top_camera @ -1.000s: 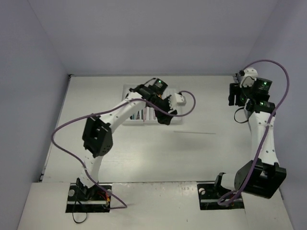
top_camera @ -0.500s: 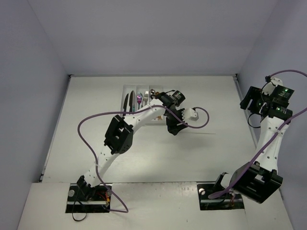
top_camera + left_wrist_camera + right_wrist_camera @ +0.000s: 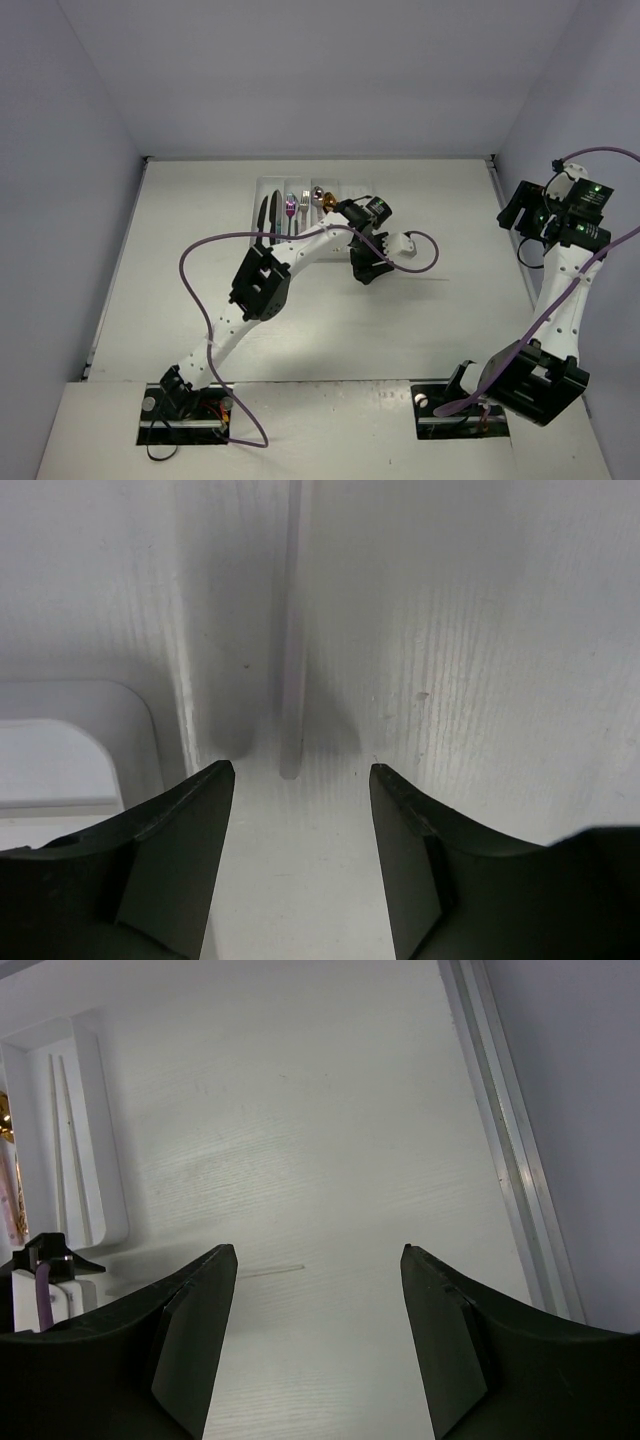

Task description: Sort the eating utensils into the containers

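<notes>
Hovering with the open, empty left gripper (image 3: 300,770) astride a thin pale chopstick (image 3: 292,630) lying on the table (image 3: 480,630) just beside the white plastic cutlery tray (image 3: 60,720). Next, probably: lower, pinch, carry to the tray. Holding the right gripper (image 3: 318,1252) open and empty, well apart.

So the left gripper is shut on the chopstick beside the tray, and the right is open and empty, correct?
No. The left wrist view shows the left gripper open, the chopstick lying on the table ahead of its gap, beside the tray. The right gripper is open and empty.
</notes>
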`<control>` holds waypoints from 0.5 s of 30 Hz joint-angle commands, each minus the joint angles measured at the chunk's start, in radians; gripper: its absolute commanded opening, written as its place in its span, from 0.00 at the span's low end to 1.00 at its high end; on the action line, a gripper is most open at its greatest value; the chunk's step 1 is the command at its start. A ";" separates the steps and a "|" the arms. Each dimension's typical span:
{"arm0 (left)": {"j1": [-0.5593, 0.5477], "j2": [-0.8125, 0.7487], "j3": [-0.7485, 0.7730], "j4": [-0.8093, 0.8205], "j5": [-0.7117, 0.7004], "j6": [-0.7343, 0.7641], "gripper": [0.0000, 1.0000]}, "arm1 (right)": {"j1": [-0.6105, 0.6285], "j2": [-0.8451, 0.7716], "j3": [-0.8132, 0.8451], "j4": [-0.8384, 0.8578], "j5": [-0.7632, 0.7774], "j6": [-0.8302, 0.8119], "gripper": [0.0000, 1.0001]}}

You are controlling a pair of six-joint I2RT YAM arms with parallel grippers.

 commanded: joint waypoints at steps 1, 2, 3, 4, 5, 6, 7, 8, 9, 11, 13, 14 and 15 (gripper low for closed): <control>-0.041 0.007 0.052 -0.009 -0.030 0.019 0.51 | 0.000 -0.042 0.036 0.022 -0.015 0.005 0.64; -0.046 0.010 0.052 -0.009 -0.035 0.018 0.50 | -0.001 -0.042 0.035 0.022 -0.015 0.003 0.64; -0.049 0.013 0.048 -0.009 -0.041 0.018 0.49 | 0.000 -0.042 0.035 0.022 -0.014 0.002 0.64; -0.054 0.015 0.044 -0.008 -0.049 0.018 0.47 | 0.001 -0.042 0.035 0.022 -0.012 0.001 0.64; -0.058 0.017 0.040 -0.006 -0.058 0.016 0.46 | 0.000 -0.042 0.036 0.022 -0.011 0.000 0.63; -0.061 0.018 0.036 -0.002 -0.069 0.013 0.45 | 0.000 -0.042 0.036 0.022 -0.011 -0.001 0.63; -0.064 0.017 0.028 0.004 -0.080 0.006 0.44 | -0.001 -0.042 0.036 0.022 -0.011 -0.001 0.63; -0.067 0.016 0.019 0.012 -0.093 -0.001 0.42 | -0.001 -0.042 0.036 0.022 -0.011 -0.001 0.63; -0.070 0.014 0.005 0.019 -0.107 -0.005 0.40 | -0.001 -0.043 0.036 0.022 -0.010 -0.003 0.63; -0.077 0.005 -0.026 0.037 -0.142 -0.012 0.35 | 0.000 -0.044 0.033 0.020 -0.008 -0.006 0.63; -0.084 -0.013 -0.070 0.060 -0.167 -0.020 0.29 | 0.000 -0.047 0.034 0.021 -0.007 -0.011 0.62; -0.089 -0.023 -0.099 0.077 -0.177 -0.026 0.26 | -0.001 -0.047 0.033 0.020 -0.008 -0.013 0.62; -0.092 -0.042 -0.125 0.091 -0.184 -0.030 0.21 | -0.001 -0.047 0.034 0.022 -0.007 -0.015 0.62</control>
